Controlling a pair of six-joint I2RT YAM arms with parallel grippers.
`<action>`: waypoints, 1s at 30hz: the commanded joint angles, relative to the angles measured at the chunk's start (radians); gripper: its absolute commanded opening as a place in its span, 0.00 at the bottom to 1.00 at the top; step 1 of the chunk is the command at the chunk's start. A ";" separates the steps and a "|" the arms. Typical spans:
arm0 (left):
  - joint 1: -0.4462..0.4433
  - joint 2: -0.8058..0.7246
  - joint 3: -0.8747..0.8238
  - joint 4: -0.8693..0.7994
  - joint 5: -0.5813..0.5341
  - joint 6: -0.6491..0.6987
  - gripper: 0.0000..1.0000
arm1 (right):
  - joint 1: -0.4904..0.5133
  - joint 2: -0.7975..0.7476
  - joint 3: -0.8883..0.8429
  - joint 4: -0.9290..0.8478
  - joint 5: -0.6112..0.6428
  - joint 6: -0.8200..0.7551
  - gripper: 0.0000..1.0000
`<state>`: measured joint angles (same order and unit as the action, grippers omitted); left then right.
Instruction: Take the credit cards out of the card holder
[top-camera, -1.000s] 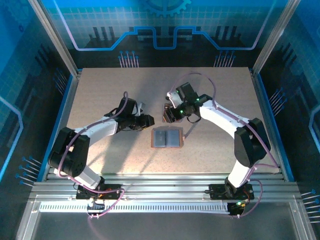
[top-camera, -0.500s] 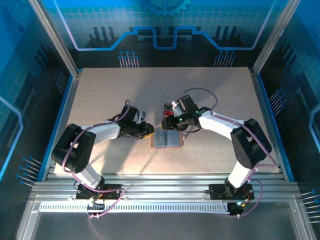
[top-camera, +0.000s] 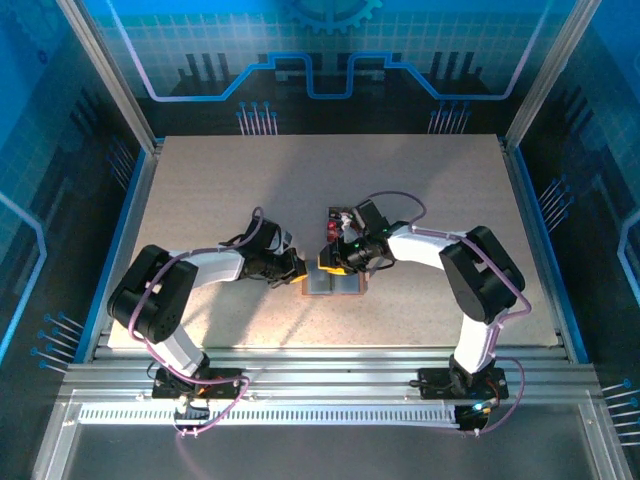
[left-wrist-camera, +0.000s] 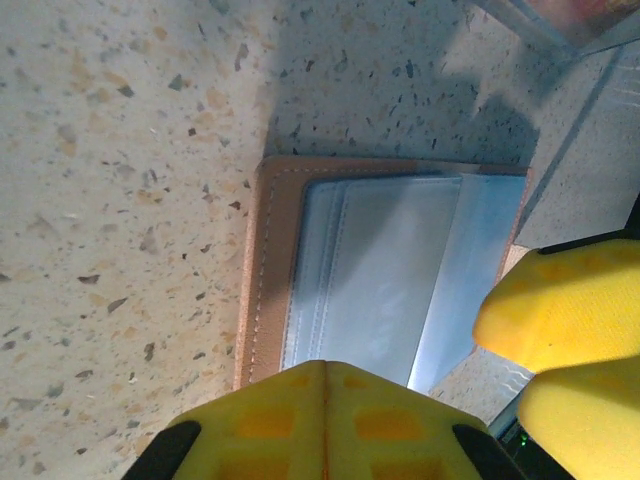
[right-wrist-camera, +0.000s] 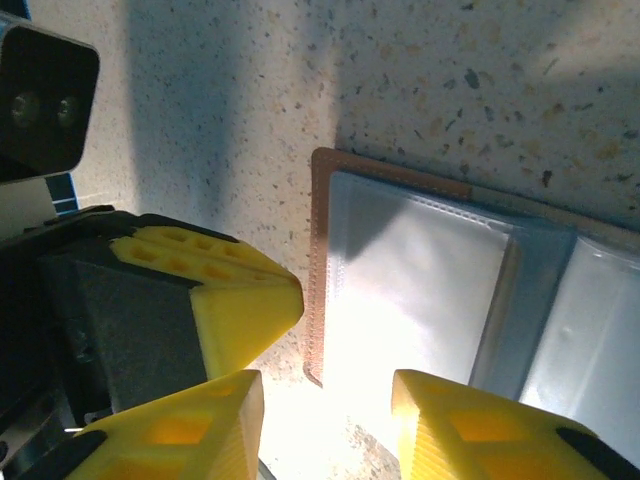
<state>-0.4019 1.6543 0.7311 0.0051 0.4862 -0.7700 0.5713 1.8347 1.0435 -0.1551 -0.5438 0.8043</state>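
Note:
The card holder (top-camera: 336, 286) lies open and flat on the table, its grey pockets (left-wrist-camera: 380, 260) facing up inside a tan rim (right-wrist-camera: 318, 260). My left gripper (top-camera: 299, 268) is shut, its yellow tips (left-wrist-camera: 325, 368) meeting at the holder's left edge with nothing between them. Low over the holder's left half, my right gripper (top-camera: 334, 262) stands open (right-wrist-camera: 325, 405), with the holder's corner in the gap between its fingers. Just behind the holder lies something small, red and dark (top-camera: 334, 228), probably credit cards. The pockets I can see look plain grey.
A clear plastic tray (left-wrist-camera: 560, 25) sits just beyond the holder, under the right arm. The two grippers nearly touch: the right one's fingers (left-wrist-camera: 560, 305) crowd the left wrist view, and the left one's fingertips (right-wrist-camera: 245, 300) crowd the right wrist view. Speckled table (top-camera: 420, 180) stretches all around.
Both arms have closed in on the holder. The left gripper has shut at its left edge. The right gripper has come from the tray down over the holder and narrowed.

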 joint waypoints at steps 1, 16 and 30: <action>-0.006 0.001 -0.009 -0.036 -0.030 -0.004 0.05 | 0.015 0.025 0.019 -0.030 -0.017 -0.013 0.35; -0.006 0.048 0.001 -0.069 -0.033 0.021 0.00 | 0.016 0.075 0.059 -0.070 -0.050 -0.042 0.33; -0.005 0.039 0.005 -0.100 -0.046 0.042 0.00 | 0.016 0.092 0.057 -0.128 -0.015 -0.074 0.33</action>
<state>-0.4026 1.6890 0.7315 -0.0246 0.4644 -0.7570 0.5755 1.9060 1.0847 -0.2363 -0.5652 0.7551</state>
